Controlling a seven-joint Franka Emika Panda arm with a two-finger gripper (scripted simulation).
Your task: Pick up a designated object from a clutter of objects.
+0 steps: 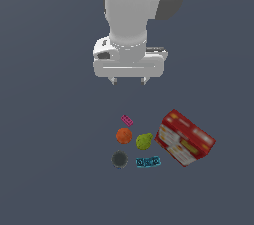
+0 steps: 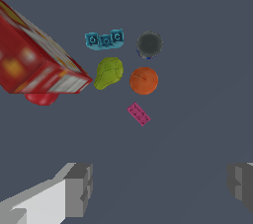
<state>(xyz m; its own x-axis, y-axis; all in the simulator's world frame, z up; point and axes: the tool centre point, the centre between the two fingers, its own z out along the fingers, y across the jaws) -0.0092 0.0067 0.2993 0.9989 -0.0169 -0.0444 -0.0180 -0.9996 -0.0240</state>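
Wrist view shows the claw (image 2: pixel 160 188) spread wide and empty, well above the desk (image 2: pixel 197 45), while the pink brick (image 2: pixel 139 114) is left untouched just beside the orange ball (image 2: pixel 144 80), so descent, grasp and lift remain.

I am finding no text, number, brand or sign legible in either view. The red-and-white box (image 1: pixel 185 138) is showing pale panels and yellow patches that look like printed labelling, but in the exterior view they are too small to read and in the wrist view they are blurring into smears of colour. I am reading no markings on the magenta brick (image 2: pixel 139 114), the cyan brick (image 2: pixel 104 40), or on my tool (image 2: pixel 160 188).
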